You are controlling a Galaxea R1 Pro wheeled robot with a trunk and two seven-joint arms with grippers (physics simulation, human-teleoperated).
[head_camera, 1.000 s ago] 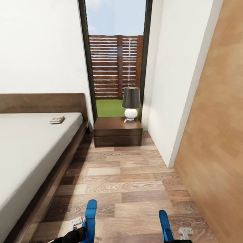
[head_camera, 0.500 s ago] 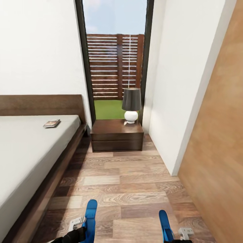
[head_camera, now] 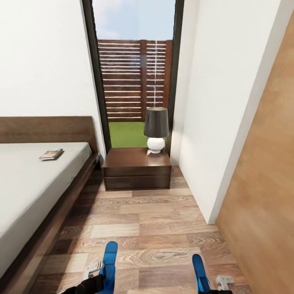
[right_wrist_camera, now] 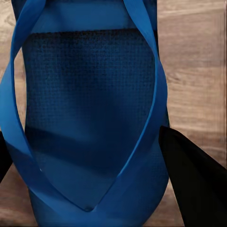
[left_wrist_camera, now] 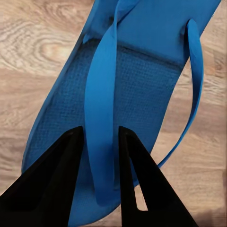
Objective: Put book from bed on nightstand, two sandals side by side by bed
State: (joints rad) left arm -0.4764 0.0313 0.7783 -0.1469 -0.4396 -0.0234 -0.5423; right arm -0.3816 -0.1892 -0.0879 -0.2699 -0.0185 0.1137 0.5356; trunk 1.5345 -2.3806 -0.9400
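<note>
The book [head_camera: 51, 154] lies flat on the pale mattress of the bed [head_camera: 24, 192], close to the dark headboard. A dark nightstand [head_camera: 136, 173] stands against the window, beside the head of the bed frame. Two blue sandals are held in the air low in the head view, the left sandal [head_camera: 109, 263] and the right sandal [head_camera: 199, 271]. My left gripper [left_wrist_camera: 100, 142] is shut on a strap of the left sandal [left_wrist_camera: 142, 85]. My right gripper [right_wrist_camera: 82, 137] has a finger [right_wrist_camera: 194, 179] on each side of the right sandal [right_wrist_camera: 90, 109], gripping it.
A lamp [head_camera: 156, 130] with a dark shade and white base stands on the nightstand's right half. A white wall [head_camera: 212, 114] and a wood panel [head_camera: 265, 183] close in the right side. Wood-plank floor [head_camera: 143, 220] runs between the bed and the wall.
The whole head view has shifted: the camera has moved nearer to the nightstand, and the bed and book sit further left. Both sandals stay held as before.
</note>
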